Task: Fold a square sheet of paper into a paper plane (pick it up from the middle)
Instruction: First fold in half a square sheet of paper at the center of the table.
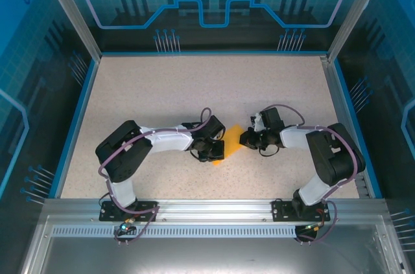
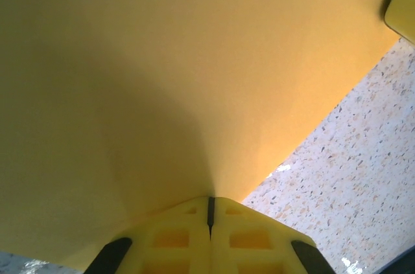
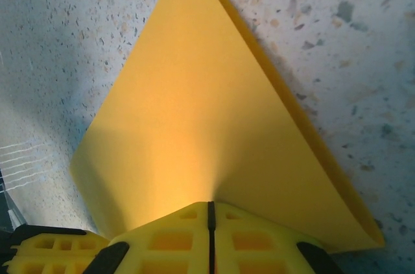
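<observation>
As it spans the gap between them, the square sheet of paper point(image 1: 232, 138) is pressed down from above by the left gripper point(image 2: 211, 214) and right gripper point(image 3: 211, 212), jaws closed.

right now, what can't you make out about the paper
Top view: the left gripper and right gripper cover much of the paper; creases too small to see.
Left wrist view: the paper's top and left edges run off frame.
Right wrist view: right gripper's fingers hide its near edge.
</observation>
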Controlling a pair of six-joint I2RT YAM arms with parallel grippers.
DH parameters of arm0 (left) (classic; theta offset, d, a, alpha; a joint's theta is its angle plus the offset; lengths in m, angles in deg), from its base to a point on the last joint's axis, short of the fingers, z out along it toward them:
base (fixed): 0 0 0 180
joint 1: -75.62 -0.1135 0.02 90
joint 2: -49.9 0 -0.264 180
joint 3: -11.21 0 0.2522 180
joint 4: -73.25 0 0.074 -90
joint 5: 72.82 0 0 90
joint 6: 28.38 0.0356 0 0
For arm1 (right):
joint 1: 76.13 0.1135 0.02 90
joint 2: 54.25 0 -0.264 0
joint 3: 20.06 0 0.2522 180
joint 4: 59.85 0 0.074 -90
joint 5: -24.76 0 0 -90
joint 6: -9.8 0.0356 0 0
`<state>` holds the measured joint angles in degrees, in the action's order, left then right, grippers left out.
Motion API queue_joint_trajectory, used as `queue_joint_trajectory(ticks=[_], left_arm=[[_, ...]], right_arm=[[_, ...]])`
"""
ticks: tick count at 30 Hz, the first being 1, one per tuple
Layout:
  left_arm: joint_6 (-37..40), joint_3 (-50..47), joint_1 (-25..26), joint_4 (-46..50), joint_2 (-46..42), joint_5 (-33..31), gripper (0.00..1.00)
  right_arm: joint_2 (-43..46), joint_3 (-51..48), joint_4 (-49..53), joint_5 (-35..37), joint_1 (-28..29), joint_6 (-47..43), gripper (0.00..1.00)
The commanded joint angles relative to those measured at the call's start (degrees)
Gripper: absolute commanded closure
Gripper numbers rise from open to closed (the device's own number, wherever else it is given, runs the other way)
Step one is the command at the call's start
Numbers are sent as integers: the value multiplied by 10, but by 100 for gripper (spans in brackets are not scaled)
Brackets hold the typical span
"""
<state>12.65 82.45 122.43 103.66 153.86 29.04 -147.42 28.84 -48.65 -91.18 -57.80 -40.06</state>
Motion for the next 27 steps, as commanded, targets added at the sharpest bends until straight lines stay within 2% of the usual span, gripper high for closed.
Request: queue_joint_trajectory(ticks=[1, 5, 10, 15, 27], left_arm=[[12, -37, -8, 110, 17, -23, 95], [12, -40, -11, 111, 17, -22, 95], [10, -44, -13, 112, 16, -22, 95], [9, -45, -13, 112, 15, -21, 95], [7, -43, -13, 107, 17, -14, 95]], right_arm=[[-13, -2, 41, 69, -18, -4, 92], [-4, -7, 40, 121, -31, 23, 92], [3, -37, -10, 163, -41, 76, 91], [8, -59, -65, 174, -51, 109, 91], [61, -73, -65, 200, -65, 112, 91]])
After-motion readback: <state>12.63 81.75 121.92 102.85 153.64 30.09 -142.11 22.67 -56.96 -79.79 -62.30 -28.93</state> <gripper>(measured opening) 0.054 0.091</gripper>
